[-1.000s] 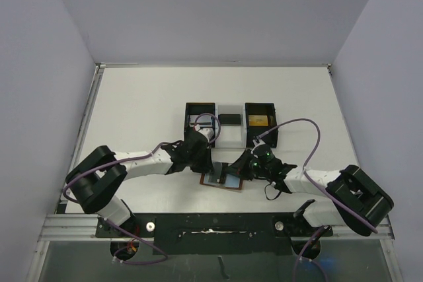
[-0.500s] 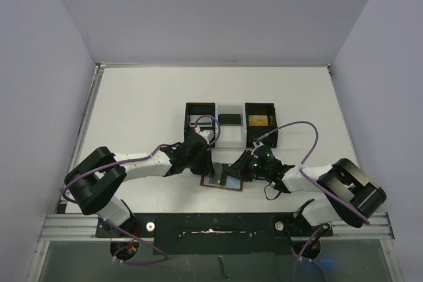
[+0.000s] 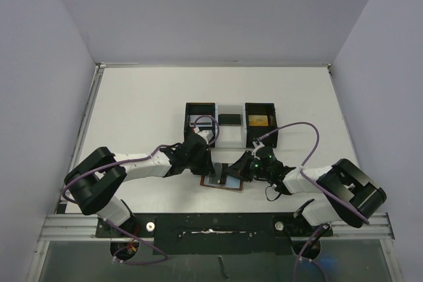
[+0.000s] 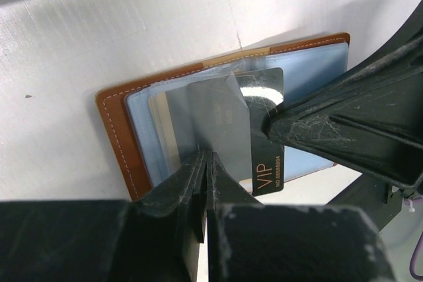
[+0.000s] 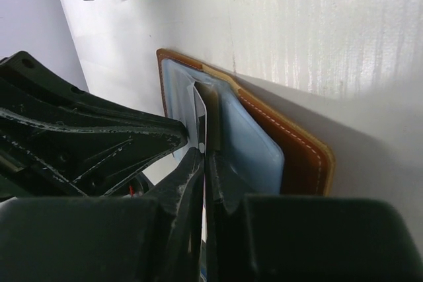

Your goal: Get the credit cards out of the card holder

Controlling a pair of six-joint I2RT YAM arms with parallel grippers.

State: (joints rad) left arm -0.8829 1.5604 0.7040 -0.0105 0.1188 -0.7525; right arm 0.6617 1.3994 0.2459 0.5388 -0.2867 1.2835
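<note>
on the table (image 3: 132, 110), seen from above, the holder (image 3: 221, 181) lies open between the left gripper (image 3: 207, 165) and the right gripper (image 3: 236, 171), both down on it

from the left wrist, the left jaws are shut with their tips at the pocket edge; whether they pinch the sleeve or only press it i cannot tell. a black card (image 4: 264, 156) sticks partway out, with the right gripper's tip on it

from the right wrist, the right jaws are closed on the card's (image 5: 199, 107) thin edge. the grip looks shallow: a pull could slip off, or drag the whole holder along if the left hold gives way
</note>
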